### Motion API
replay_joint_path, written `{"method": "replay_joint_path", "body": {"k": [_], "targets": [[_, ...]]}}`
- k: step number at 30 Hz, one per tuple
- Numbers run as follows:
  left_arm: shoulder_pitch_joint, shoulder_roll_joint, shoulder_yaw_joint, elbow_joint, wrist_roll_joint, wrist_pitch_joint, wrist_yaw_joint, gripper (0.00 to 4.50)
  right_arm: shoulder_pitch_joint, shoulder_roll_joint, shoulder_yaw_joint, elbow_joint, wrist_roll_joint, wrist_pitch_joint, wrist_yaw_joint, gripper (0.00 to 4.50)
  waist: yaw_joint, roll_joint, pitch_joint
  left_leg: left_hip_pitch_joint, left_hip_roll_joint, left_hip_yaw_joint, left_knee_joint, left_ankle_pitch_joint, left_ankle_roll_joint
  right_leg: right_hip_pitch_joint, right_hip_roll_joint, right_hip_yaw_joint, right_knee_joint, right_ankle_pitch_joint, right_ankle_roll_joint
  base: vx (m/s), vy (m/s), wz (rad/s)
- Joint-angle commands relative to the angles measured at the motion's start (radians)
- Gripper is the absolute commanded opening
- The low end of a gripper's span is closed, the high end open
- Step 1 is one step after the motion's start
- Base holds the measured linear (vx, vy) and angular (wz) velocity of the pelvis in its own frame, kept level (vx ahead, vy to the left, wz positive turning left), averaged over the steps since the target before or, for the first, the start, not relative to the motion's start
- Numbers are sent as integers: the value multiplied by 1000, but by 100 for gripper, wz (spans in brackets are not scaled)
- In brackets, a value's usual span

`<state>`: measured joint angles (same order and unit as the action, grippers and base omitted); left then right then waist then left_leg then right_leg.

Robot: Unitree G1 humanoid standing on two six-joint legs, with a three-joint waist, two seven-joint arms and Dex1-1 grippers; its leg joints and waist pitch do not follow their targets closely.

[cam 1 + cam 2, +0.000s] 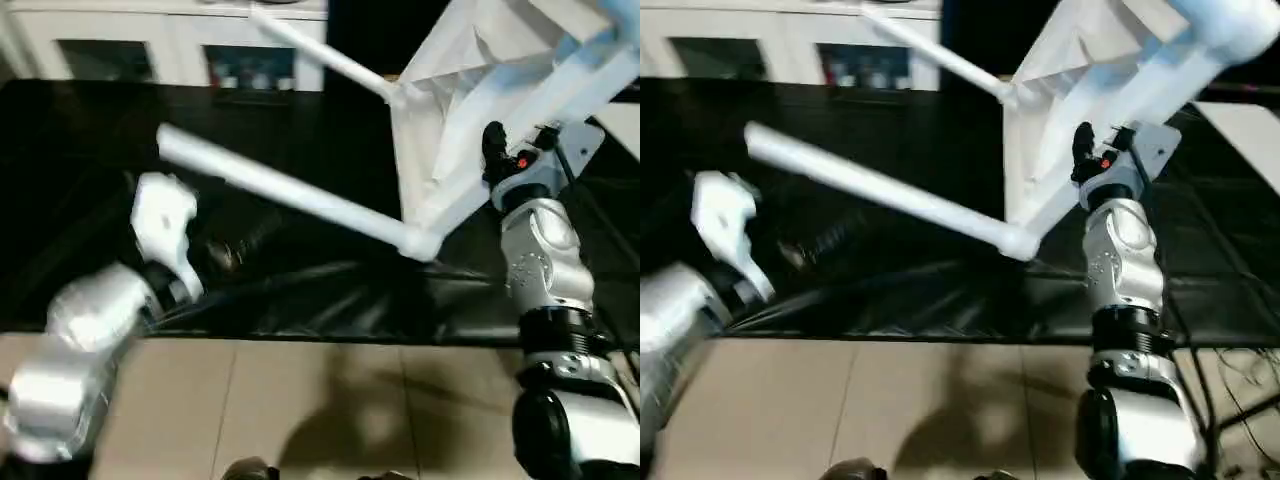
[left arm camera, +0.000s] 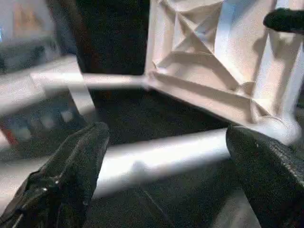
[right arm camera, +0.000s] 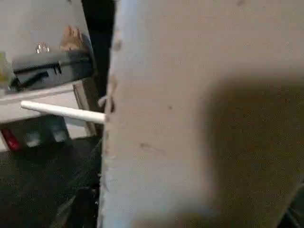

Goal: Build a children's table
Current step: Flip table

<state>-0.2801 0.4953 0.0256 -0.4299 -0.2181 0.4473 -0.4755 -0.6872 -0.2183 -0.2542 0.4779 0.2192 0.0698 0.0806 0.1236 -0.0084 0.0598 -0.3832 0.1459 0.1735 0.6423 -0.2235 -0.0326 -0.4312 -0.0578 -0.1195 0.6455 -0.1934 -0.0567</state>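
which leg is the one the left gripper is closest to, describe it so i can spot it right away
Start at the white table top, tipped up on edge over the black work table beside the right gripper. From its lowest corner socket one leg runs out toward the robot's left, ending above the left gripper. The other leg on that side sits higher, pointing toward the white cabinet.
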Motion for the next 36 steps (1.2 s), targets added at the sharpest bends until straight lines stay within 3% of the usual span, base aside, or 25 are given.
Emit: {"method": "replay_joint_path", "body": {"k": [1, 2, 4, 5, 12, 14, 16, 17, 20, 24, 25, 32, 36], "targets": [[-14, 11, -35, -10, 37, -17, -13, 450, 1, -13, 33, -37, -37, 17, -3, 203, -2, -11, -66, 6, 74, -34, -79, -51, 38, 74, -102, 81, -93, -264, -28, 0, 0, 0], [-14, 11, -35, -10, 37, -17, -13, 450, 1, -13, 33, -37, -37, 17, -3, 202, -8, -11, -65, 3, 74, -34, -79, -56, 34, 75, -105, 81, -93, -266, -36, 0, 0, 0], [-70, 37, -98, 42, 123, -99, -33, 450, -1, -23, 58, -44, -69, 40, 0, 200, -9, -17, -68, 5, 72, -33, -77, -52, 43, 74, -100, 81, -97, -274, -30, 0, 0, 0], [-102, 35, -121, 82, 161, -141, -25, 450, -6, -31, 74, -44, -94, 52, -2, 199, -6, -10, -70, 8, 74, -34, -77, -44, 42, 71, -101, 82, -94, -263, -32, 0, 0, 0], [-206, 25, -189, 226, 319, -307, 70, 450, -27, -49, 146, -50, -161, 82, -7, 196, -8, -11, -75, 8, 80, -38, -76, -31, 28, 80, -110, 83, -81, -178, -75, 0, 0, 0], [-231, 45, -229, 270, 391, -382, 86, 450, -30, -54, 171, -44, -185, 81, 3, 196, -8, -17, -74, 6, 79, -37, -76, -30, 35, 80, -109, 83, -82, -162, -85, 0, 0, 0], [-247, 45, -234, 310, 422, -423, 115, 450, -32, -55, 178, -36, -195, 92, -3, 196, -7, -16, -74, 6, 76, -36, -75, -36, 35, 80, -111, 84, -83, -184, -80, 0, 0, 0], [-265, 53, -241, 356, 460, -478, 150, 450, -29, -49, 180, -30, -170, 95, 41, 231, -7, -19, -73, 5, 77, -36, -75, -39, 35, 80, -109, 83, -86, -194, -77, 0, 0, 0], [-291, 63, -240, 415, 528, -540, 230, 450, -5, -51, 193, -28, -181, 109, 48, 266, -8, -18, -75, 4, 77, -37, -75, -36, 34, 81, -108, 81, -84, -192, -70, 0, 0, 0], [-308, 63, -239, 434, 591, -591, 294, 450, 13, -51, 195, -24, -202, 116, 11, 299, -10, -16, -77, 6, 81, -39, -74, -21, 33, 80, -112, 83, -79, -155, -92, 0, 0, 0], [-320, 62, -239, 435, 640, -601, 351, 450, 20, -52, 192, -9, -218, 114, -20, 308, -11, -18, -76, 5, 82, -38, -74, -19, 31, 79, -111, 83, -79, -149, -99, 0, 0, 0], [-384, 66, -237, 501, 781, -714, 548, 450, 11, -56, 191, 69, -229, 99, -20, 308, -7, -22, -75, 7, 82, -40, -73, -50, 28, 79, -113, 80, -83, -181, -94, 0, 0, 0], [-406, 68, -225, 477, 843, -770, 622, 450, 8, -52, 192, 74, -229, 95, -15, 270, -4, -22, -74, 7, 82, -40, -73, -57, 29, 78, -115, 80, -84, -187, -101, 0, 0, 0]]}}
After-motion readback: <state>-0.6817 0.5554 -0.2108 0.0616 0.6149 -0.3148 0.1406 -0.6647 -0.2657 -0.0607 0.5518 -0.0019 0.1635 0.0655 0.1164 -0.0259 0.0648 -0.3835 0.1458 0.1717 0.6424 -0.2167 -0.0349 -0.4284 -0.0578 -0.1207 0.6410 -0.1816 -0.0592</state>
